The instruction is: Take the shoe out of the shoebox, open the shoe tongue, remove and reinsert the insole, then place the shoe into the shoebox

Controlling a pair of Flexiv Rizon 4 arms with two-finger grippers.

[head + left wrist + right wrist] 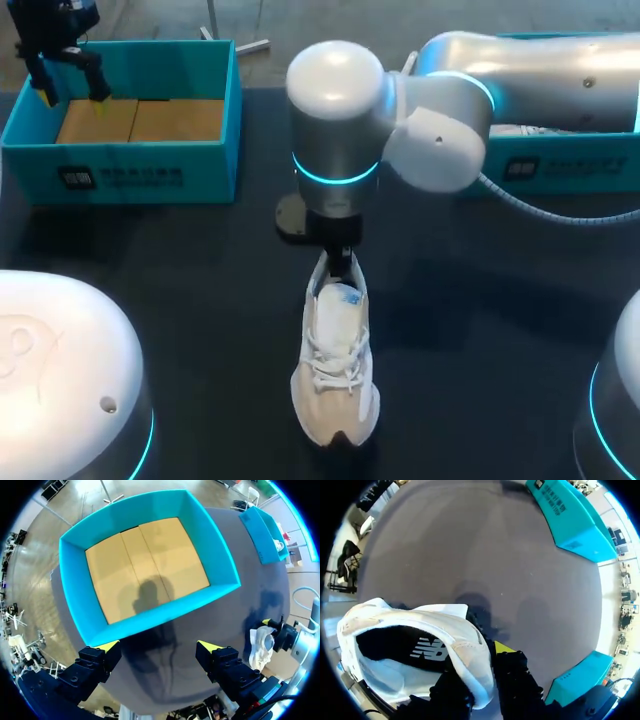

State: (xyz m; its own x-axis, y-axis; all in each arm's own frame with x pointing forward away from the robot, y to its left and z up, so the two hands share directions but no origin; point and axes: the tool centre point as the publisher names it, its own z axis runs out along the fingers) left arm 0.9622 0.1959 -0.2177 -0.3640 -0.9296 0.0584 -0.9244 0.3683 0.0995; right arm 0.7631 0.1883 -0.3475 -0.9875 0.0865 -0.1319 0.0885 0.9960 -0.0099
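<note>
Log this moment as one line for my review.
shoe: out of shoebox, upright on table | right gripper: shut on shoe heel | left gripper: open, over empty shoebox

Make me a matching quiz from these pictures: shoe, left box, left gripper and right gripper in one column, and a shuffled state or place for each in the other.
1. shoe
2. left box
3. left gripper
4. right gripper

A. open, above the left box
B. shut on the shoe
C. empty
D. upright on the table

Pairs: 1-D, 2-C, 3-A, 4-B.
</note>
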